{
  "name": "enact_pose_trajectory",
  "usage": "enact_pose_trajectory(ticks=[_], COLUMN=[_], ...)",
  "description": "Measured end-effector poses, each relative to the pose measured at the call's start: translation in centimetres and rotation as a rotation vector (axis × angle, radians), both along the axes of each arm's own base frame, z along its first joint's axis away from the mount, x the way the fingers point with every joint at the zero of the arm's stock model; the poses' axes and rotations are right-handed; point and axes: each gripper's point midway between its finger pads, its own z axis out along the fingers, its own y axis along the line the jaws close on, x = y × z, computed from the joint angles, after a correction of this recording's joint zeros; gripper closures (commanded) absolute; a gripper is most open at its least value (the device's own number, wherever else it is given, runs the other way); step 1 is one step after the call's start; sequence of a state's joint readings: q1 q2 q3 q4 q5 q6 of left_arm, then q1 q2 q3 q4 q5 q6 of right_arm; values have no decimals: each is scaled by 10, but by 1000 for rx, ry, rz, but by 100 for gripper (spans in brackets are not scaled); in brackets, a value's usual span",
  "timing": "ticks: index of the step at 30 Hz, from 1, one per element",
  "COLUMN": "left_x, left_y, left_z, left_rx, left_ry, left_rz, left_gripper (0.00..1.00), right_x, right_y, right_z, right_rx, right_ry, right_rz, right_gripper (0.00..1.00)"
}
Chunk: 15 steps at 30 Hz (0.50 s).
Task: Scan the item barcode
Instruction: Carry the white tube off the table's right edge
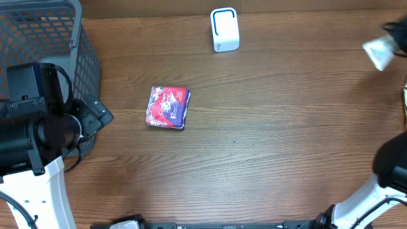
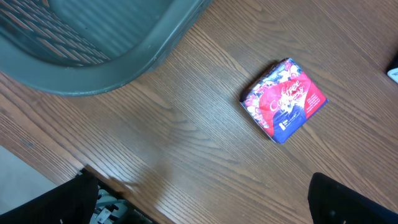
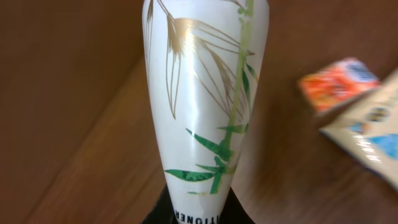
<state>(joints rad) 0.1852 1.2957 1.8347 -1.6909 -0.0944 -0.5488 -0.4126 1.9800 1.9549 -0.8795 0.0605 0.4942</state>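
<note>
A white tube [image 3: 202, 93] printed with green and gold bamboo fills the right wrist view. My right gripper [image 3: 199, 214] is shut on its lower end, above the table. From overhead the tube [image 1: 379, 52] shows at the far right edge with the right gripper [image 1: 395, 30] behind it. No barcode shows on it. The white scanner [image 1: 224, 28] with a blue-rimmed window stands at the back middle. A red and blue packet [image 1: 168, 107] lies flat left of centre. My left gripper [image 2: 202, 211] is open and empty, short of the packet [image 2: 285, 99].
A grey mesh basket [image 1: 88, 54] stands at the back left, its rim [image 2: 149, 46] close to the left gripper [image 1: 96, 116]. Under the tube lie an orange packet [image 3: 339, 84] and a pale blue and white packet [image 3: 373, 134].
</note>
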Motion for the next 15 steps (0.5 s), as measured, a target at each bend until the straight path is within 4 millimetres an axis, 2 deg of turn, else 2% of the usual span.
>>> enact_pose_trajectory(ticks=[5,8,10,13,15], left_x=[0,0,0,0,0], left_y=[0,0,0,0,0], left_z=[0,0,0,0,0], left_rx=[0,0,0,0,0], left_ry=[0,0,0,0,0], left_rz=[0,0,0,0,0], left_gripper=[0,0,0,0,0], right_x=[-47,-69,-81,-92,-95], right_y=[-84,-119,-138,-156,-162], right_z=[-30,-53,-71,-102,-117], right_rx=[28,52,66,93,106], right_ry=[62,102,128,168,184], right_rz=[-183,-261,-303,-341,-354], right_gripper=[96,96,96,95,84])
